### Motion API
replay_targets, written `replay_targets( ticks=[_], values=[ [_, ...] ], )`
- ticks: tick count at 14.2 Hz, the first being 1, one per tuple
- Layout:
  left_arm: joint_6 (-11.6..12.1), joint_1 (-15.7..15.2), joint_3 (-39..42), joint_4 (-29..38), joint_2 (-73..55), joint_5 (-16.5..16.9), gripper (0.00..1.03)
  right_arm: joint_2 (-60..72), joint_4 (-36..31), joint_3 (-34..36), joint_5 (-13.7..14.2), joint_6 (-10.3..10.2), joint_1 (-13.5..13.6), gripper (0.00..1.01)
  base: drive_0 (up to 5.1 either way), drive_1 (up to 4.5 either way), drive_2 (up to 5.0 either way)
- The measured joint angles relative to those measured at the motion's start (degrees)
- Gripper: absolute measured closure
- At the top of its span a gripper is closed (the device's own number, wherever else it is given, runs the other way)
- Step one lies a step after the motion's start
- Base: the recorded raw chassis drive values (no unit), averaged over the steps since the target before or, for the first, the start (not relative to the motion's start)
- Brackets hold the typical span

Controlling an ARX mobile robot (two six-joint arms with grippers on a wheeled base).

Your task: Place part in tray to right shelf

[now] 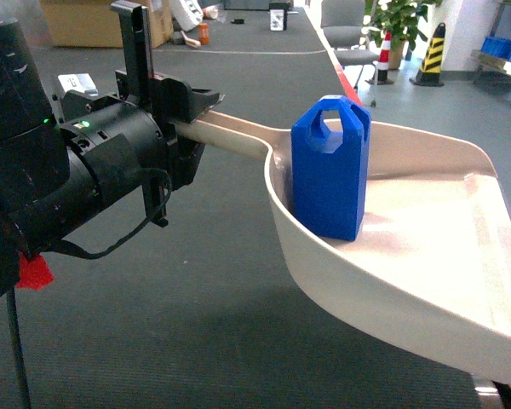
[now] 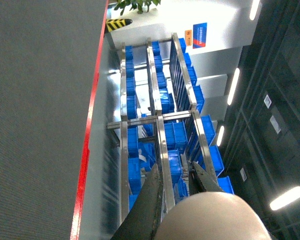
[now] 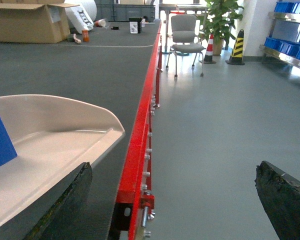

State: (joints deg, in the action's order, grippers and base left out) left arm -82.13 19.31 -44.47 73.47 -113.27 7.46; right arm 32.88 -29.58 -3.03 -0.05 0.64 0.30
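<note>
Left gripper (image 1: 183, 106) clamping tray (image 1: 426, 256) handle, level

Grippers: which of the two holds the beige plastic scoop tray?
The left gripper, clamped on the long handle of the beige scoop tray; the right gripper is open, holding nothing.

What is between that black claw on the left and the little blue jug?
Only the tray's own beige handle and rim. In the head view, the left gripper clamps that handle, which runs straight to the blue part.
</note>
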Motion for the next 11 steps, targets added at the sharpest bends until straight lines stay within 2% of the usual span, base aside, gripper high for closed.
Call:
replay_targets(
  ticks=[11],
  values=[
    [0.02, 0.0, -0.11, -0.07, -0.02, -0.04, 0.9, 0.0, 0.04, 0.0, 0.02, 0.0, 0.0, 0.03, 5.1, -2.4, -2.4]
  ],
)
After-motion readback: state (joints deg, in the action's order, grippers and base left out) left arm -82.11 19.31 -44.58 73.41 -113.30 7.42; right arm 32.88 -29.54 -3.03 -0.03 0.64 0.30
